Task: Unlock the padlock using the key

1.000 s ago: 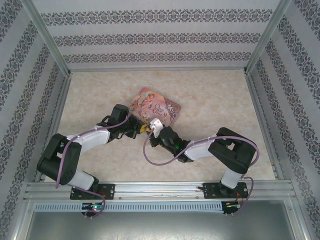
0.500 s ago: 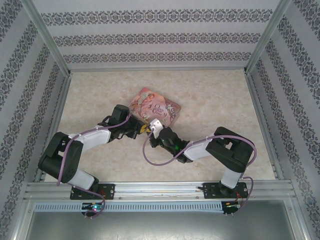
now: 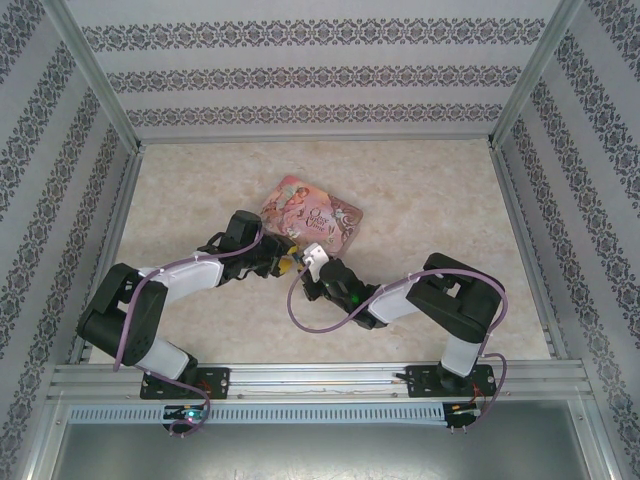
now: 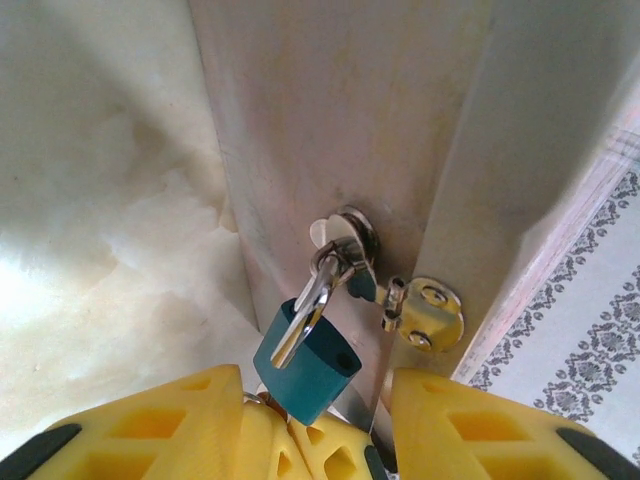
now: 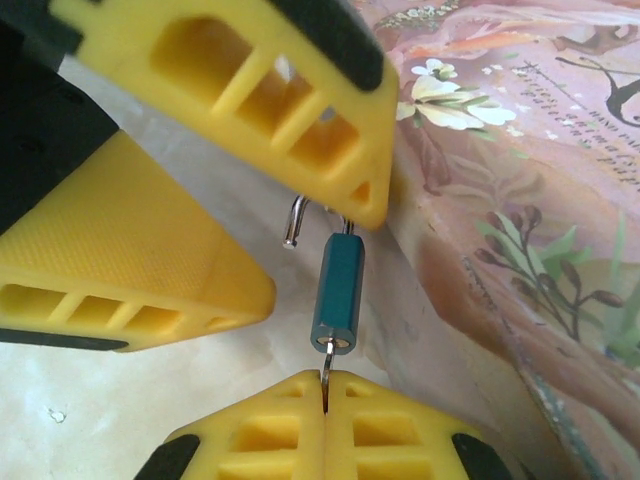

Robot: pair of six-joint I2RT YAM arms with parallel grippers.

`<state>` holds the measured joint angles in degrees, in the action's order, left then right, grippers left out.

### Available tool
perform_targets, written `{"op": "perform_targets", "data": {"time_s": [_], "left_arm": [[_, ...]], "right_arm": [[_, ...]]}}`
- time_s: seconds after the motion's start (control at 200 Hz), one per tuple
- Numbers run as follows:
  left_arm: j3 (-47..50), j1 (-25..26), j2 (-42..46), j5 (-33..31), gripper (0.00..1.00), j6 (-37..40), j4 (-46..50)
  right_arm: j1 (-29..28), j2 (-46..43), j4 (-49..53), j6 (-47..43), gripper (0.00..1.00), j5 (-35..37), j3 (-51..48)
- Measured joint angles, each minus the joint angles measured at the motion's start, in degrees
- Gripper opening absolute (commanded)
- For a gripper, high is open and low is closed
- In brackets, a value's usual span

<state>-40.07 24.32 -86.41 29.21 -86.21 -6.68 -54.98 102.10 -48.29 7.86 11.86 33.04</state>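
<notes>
A beige marbled desk (image 3: 200, 190) carries a pink illustrated rectangular box (image 3: 312, 215), lying flat near the middle. The two black arms meet at the box's near edge. The left gripper (image 4: 315, 388) has its yellow fingers (image 4: 150, 425) spread apart. A small blue-teal padlock (image 4: 308, 365) hangs in the space between them, with a gap on each side in the left wrist view. In the right wrist view one of those fingers comes close over the padlock's top, and contact there cannot be told. The padlock's thin silvery shackle (image 4: 318, 292) is hooked through a metal ring on the box's side, just beside a small brass plate (image 4: 428, 312). The right gripper (image 5: 325, 388), directly under the padlock, has its fingers pressed together on a thin silvery metal key (image 5: 326, 360). The key stands upright with its tip in the padlock's underside.
</notes>
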Motion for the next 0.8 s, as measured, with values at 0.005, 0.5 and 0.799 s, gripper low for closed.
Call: {"op": "perform_targets", "data": {"time_s": [0.005,0.5,0.799], "left_arm": [[0.00,0.00,0.00,0.00,0.49,0.11,0.00],[-2.19,-0.04,7.17,-3.17,0.66,10.82,7.04],[-2.73,-0.42,14.84,-9.20,0.74,18.47,12.20]], "right_arm": [[0.00,0.00,0.00,0.02,0.00,0.04,-0.02],[0.00,-1.36,-2.62,5.64,0.00,1.29,-5.03],[2.43,-6.91,-4.92,14.80,0.00,-0.09,-10.56]]}}
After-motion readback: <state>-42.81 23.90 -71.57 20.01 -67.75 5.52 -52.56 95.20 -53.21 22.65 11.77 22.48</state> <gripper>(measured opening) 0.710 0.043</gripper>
